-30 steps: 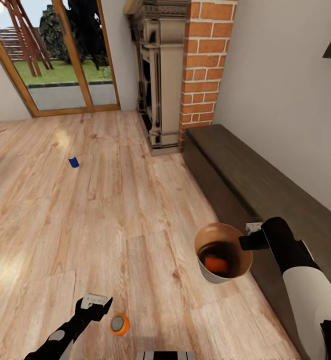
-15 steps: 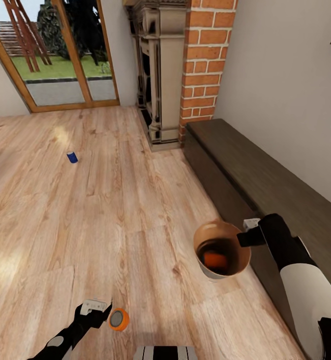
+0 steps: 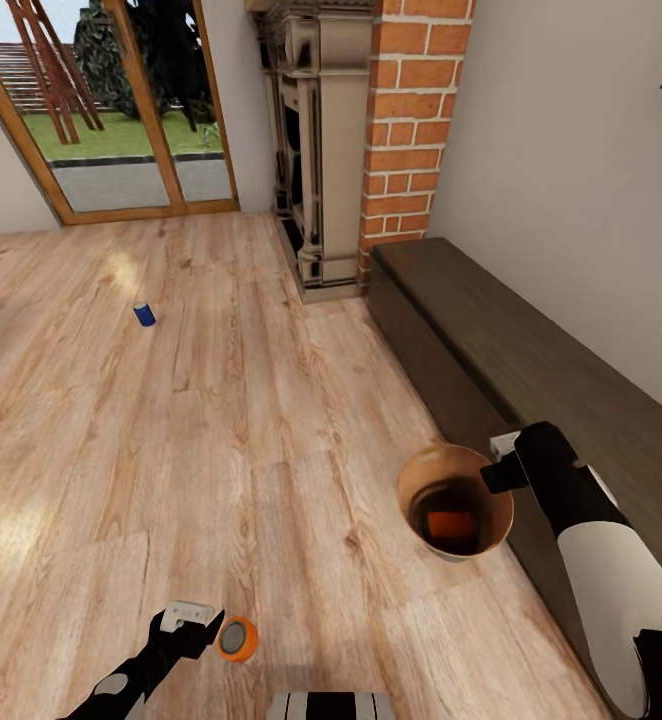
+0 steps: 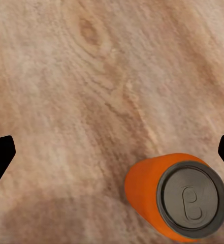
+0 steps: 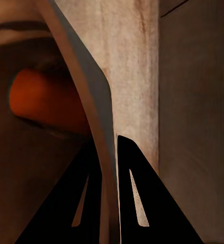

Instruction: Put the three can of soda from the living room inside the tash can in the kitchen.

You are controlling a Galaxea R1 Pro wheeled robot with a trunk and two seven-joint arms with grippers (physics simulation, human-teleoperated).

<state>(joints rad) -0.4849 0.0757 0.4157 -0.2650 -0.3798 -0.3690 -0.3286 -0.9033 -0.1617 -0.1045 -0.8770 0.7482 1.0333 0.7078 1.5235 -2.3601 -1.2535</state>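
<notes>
One orange soda can [image 3: 238,638] stands upright on the wood floor, silver top facing up at me. My left gripper [image 3: 209,624] hovers just left of it, open; in the left wrist view the can [image 4: 178,195] sits off toward one fingertip [image 4: 0,157], not between the two. The grey trash can [image 3: 455,500] hangs tilted off the floor, my right gripper [image 3: 498,478] shut on its rim [image 5: 99,152]. A second orange can [image 3: 449,524] lies inside it. The blue can [image 3: 145,314] lies far off on the floor toward the glass doors.
A dark low wooden bench [image 3: 531,370] runs along the right wall, close beside the bin and my right arm. Behind it stand the brick chimney [image 3: 406,130] and carved fireplace [image 3: 316,150]. Wood-framed glass doors [image 3: 121,110] are at the back left.
The view shifted a little a second ago as the camera moved. Since then the bin has swung slightly right and lower in my right gripper. The left gripper has barely moved.
</notes>
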